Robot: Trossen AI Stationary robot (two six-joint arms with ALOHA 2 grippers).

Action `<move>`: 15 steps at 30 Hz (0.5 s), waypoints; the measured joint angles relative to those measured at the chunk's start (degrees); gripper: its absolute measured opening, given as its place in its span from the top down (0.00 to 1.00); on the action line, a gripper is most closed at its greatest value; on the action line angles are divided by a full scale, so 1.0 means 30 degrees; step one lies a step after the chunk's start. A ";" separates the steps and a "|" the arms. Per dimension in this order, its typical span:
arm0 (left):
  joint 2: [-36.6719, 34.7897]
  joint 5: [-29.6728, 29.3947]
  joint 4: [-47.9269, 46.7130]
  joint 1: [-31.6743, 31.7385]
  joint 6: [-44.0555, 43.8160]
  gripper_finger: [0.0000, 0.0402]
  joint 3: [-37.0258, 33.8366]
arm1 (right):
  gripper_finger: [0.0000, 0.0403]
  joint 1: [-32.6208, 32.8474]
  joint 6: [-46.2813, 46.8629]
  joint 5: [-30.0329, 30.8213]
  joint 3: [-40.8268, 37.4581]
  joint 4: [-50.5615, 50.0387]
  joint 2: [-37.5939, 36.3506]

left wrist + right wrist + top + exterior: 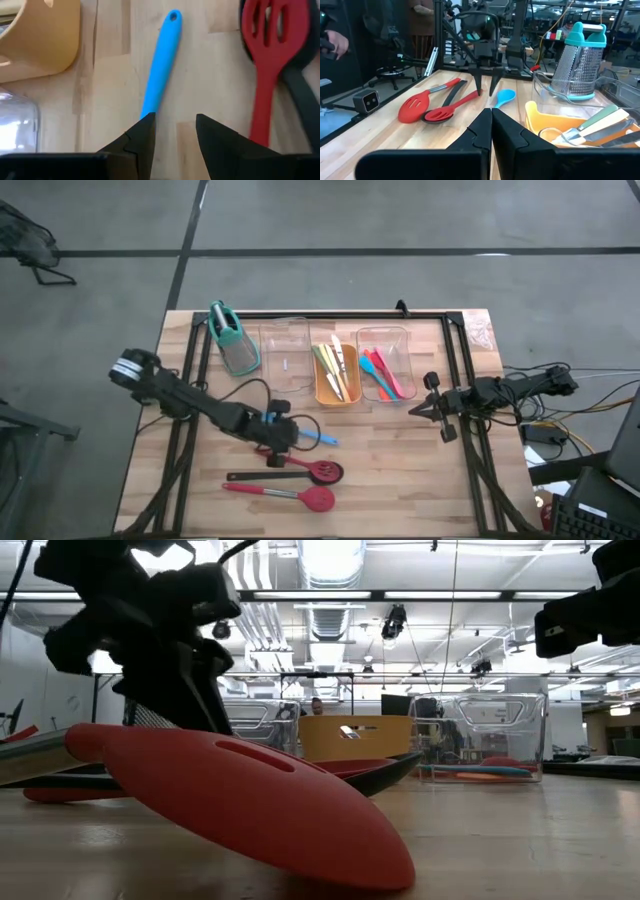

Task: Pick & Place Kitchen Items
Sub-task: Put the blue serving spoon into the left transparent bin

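**Ana:** What do you see from above?

**Ben:** A wooden surface [400,480]. Near the front lie two red slotted spoons [318,485] with long handles, side by side. Just behind them lies one blue spoon [318,438]. The left hand [284,435] is right over the blue spoon.

**Ana:** And at the back?

**Ben:** One grater [232,338] with a teal top. Then three trays in a row: an empty clear tray [284,350], an orange tray [337,392] with a few pale and green utensils, and another clear tray [388,338] with pink, orange and teal ones. I cannot count those for sure.

**Ana:** Where is the right hand [428,408]?

**Ben:** By the right side of the surface, well apart from the spoons. Its fingers are pressed together and hold nothing.

**Ana:** Now the low view?

**Ben:** One big red spoon head [270,805] fills the front. The orange tray [350,738] and a clear tray [480,735] sit behind it.

**Ana:** The left wrist view?

**Ben:** Two dark fingers [142,140] stand apart, and the blue spoon's handle [161,70] runs out from beside one of them. The fingers are not squeezing it. A red slotted spoon [265,60] lies beside it.

**Ana:** The right wrist view?

**Ben:** The closed right hand [491,131] is in front. Far off are the left hand [485,90], the blue spoon [504,96], two red spoons [427,107] and the grater [581,62].

**Ana:** Any words to read?

**Ben:** I cannot read any.
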 joint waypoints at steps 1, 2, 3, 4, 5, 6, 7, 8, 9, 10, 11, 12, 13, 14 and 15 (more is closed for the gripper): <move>0.0211 -0.0222 0.0017 0.0000 0.0118 0.63 0.0015 | 0.98 0.0000 0.0006 0.0005 0.0000 -0.0007 -0.0003; 0.0416 -0.0475 -0.0017 0.0000 0.0208 0.63 0.0015 | 0.98 0.0007 0.0033 0.0000 0.0000 -0.0001 -0.0001; 0.0637 -0.0679 -0.0069 0.0007 0.0323 0.63 0.0015 | 0.98 0.0000 0.0032 0.0000 0.0000 -0.0007 -0.0001; 0.0808 -0.0892 -0.0129 0.0028 0.0472 0.63 0.0015 | 0.98 0.0007 0.0005 0.0007 0.0000 -0.0007 -0.0001; 0.0904 -0.1049 -0.0154 0.0022 0.0615 0.63 0.0015 | 0.98 0.0000 0.0004 0.0000 0.0000 -0.0007 -0.0001; 0.0998 -0.1167 -0.0111 0.0029 0.0650 0.63 0.0015 | 0.98 0.0005 0.0022 0.0000 0.0000 -0.0007 -0.0001; 0.1102 -0.1240 -0.0010 0.0029 0.0643 0.63 0.0015 | 0.98 0.0002 0.0033 0.0000 0.0000 -0.0005 -0.0001; 0.1212 -0.1249 -0.0015 0.0029 0.0601 0.63 0.0015 | 0.98 0.0004 0.0019 0.0004 0.0000 -0.0006 -0.0001; 0.1321 -0.1235 -0.0065 0.0029 0.0564 0.63 -0.0005 | 0.98 0.0000 0.0004 0.0000 0.0000 -0.0007 -0.0001; 0.1433 -0.1242 -0.0089 0.0029 0.0509 0.63 -0.0013 | 0.98 0.0002 0.0009 0.0002 0.0000 -0.0006 -0.0001; 0.1507 -0.1246 -0.0060 0.0034 0.0502 0.63 -0.0015 | 0.98 0.0002 0.0033 0.0002 0.0000 -0.0002 -0.0001; 0.1594 -0.1249 -0.0016 0.0055 0.0497 0.63 -0.0015 | 0.98 0.0006 0.0032 0.0004 0.0000 -0.0007 0.0001; 0.1736 -0.1257 0.0006 0.0085 0.0493 0.63 -0.0015 | 0.98 0.0001 0.0004 0.0007 0.0000 -0.0006 0.0018; 0.1932 -0.1263 -0.0008 0.0120 0.0490 0.63 -0.0015 | 0.98 0.0000 0.0004 0.0007 0.0000 -0.0001 0.0021; 0.2126 -0.1436 0.0035 0.0151 0.0507 0.63 -0.0010 | 0.98 0.0000 0.0019 0.0007 0.0000 -0.0007 0.0021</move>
